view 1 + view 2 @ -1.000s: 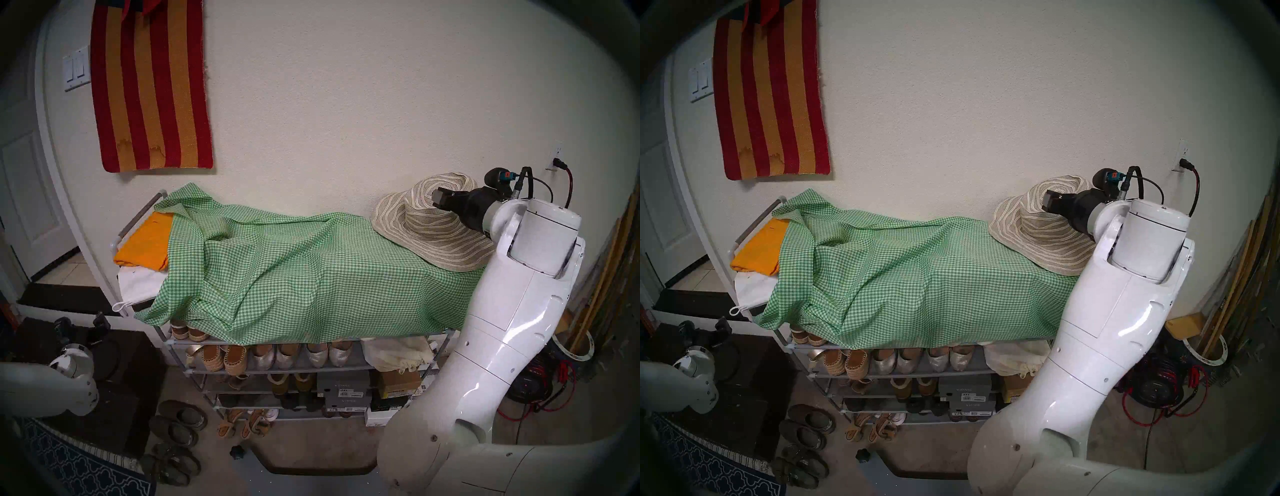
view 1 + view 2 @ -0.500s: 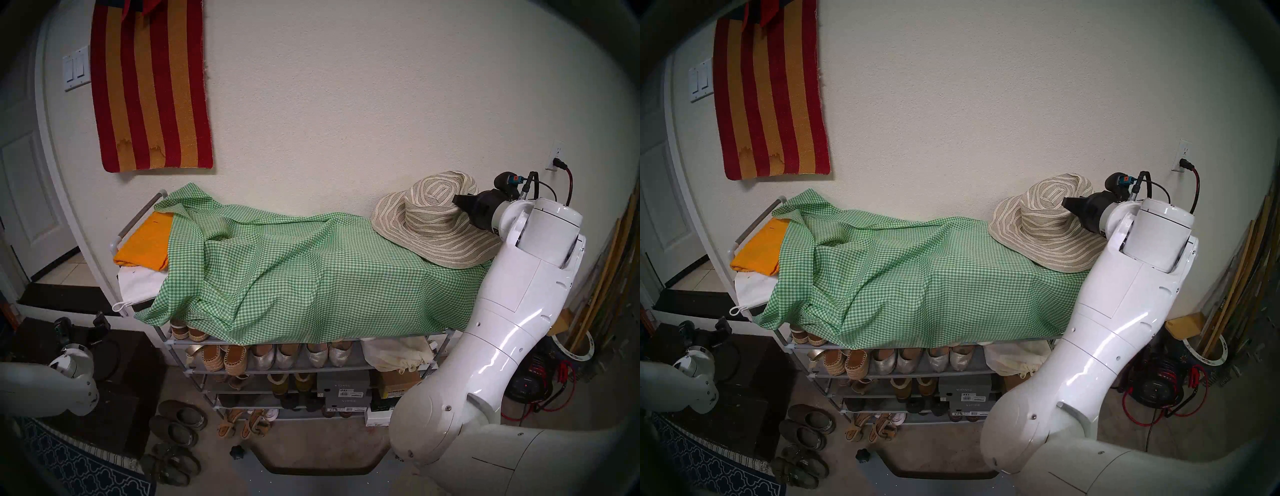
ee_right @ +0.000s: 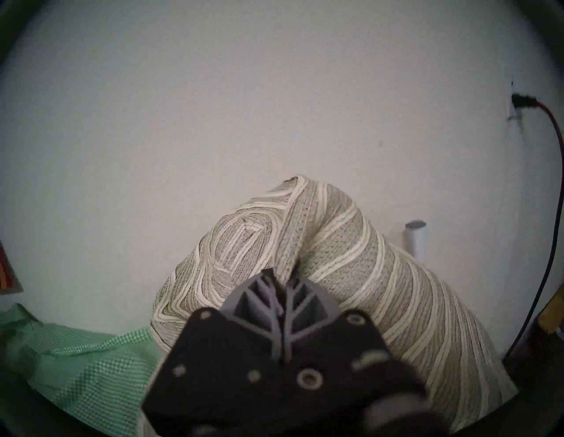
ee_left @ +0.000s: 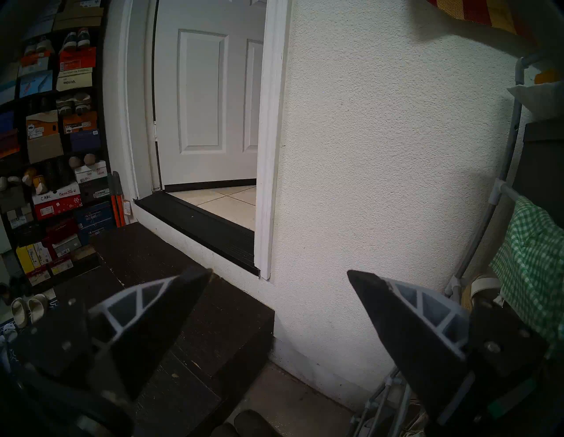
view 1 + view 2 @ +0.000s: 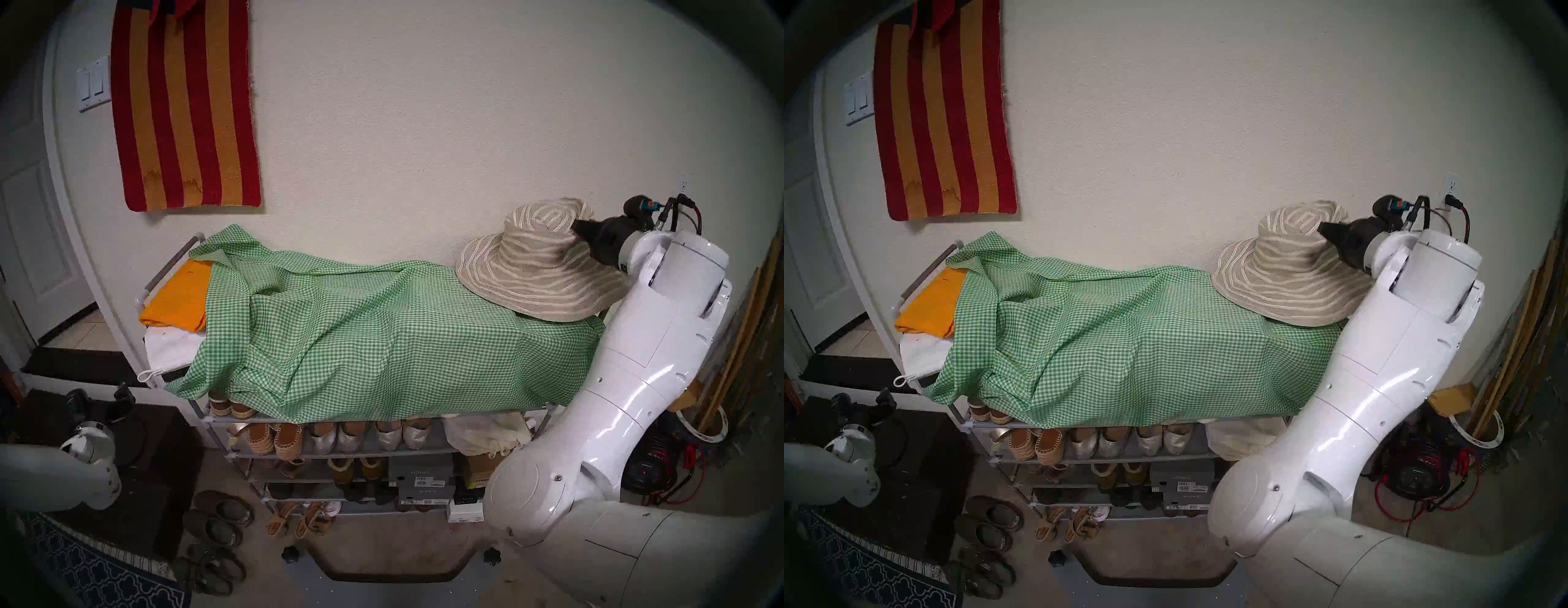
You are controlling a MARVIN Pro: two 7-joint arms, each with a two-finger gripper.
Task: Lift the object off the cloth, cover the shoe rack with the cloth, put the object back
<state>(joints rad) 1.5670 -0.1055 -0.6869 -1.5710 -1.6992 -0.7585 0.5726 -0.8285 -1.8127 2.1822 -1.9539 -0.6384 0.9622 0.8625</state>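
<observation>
- The right gripper (image 3: 282,276) has its fingers pressed together on a fold in the crown of the sun hat (image 5: 539,263); the fabric is pinched into a ridge between the tips
- The hat sits at the right end of the shoe rack (image 5: 220,418), against the wall; its brim droops over the green checked cloth (image 5: 360,339), though whether the brim touches the cloth I cannot tell
- The cloth lies rumpled across the top of the rack and hangs over the front edge; its left part is bunched, leaving a folded orange cloth (image 5: 178,297) uncovered
- The left gripper (image 4: 279,276) is spread wide and holds nothing; it points at the wall beside the rack's left end
</observation>
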